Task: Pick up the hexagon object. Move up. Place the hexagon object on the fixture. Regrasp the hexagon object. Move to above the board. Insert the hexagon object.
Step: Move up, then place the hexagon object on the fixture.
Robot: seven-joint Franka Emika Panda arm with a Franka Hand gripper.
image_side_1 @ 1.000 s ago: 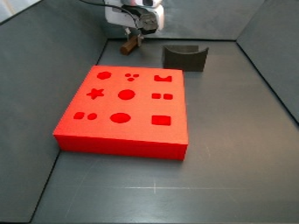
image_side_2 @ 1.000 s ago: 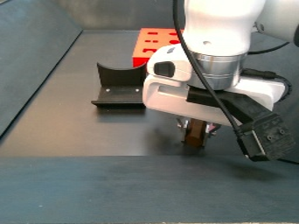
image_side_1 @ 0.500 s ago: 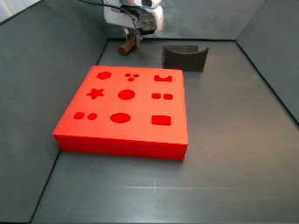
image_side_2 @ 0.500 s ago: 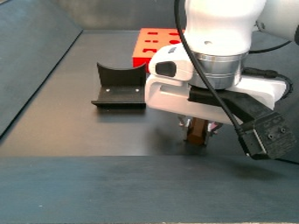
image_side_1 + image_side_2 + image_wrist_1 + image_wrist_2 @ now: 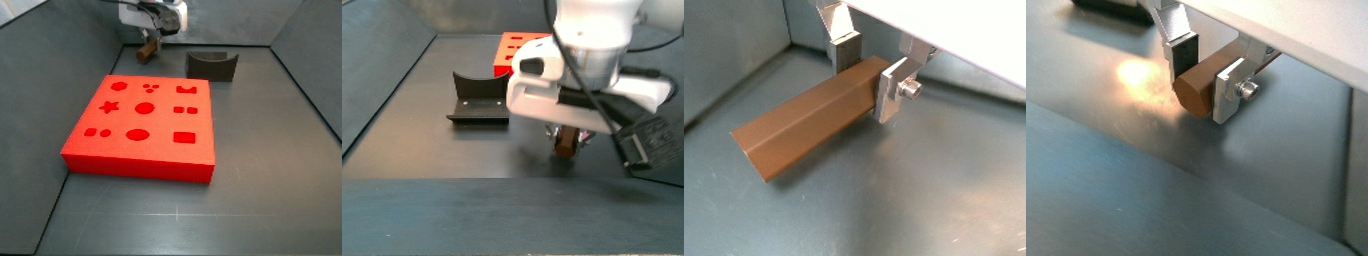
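My gripper (image 5: pixel 869 75) is shut on the hexagon object (image 5: pixel 804 125), a brown prism that sticks out sideways from between the silver fingers (image 5: pixel 893 88). It also shows in a wrist view (image 5: pixel 1193 88), end-on between the fingers. In a side view the gripper (image 5: pixel 151 40) hangs at the far back of the floor with the brown piece (image 5: pixel 148 50) just above the floor. The fixture (image 5: pixel 211 65), a dark notched block, stands to its right. The red board (image 5: pixel 144 120) lies nearer the front. The gripper (image 5: pixel 569 135), the piece (image 5: pixel 569 147), the fixture (image 5: pixel 476 98) and the board (image 5: pixel 523 48) also show in a side view.
Grey walls (image 5: pixel 67 40) close in the grey floor (image 5: pixel 254 180) at the back and sides. The gripper is near the back wall's corner. The board takes up the floor's left middle.
The gripper has risen a little with the hexagon object held in it. The fixture and the board have not moved.
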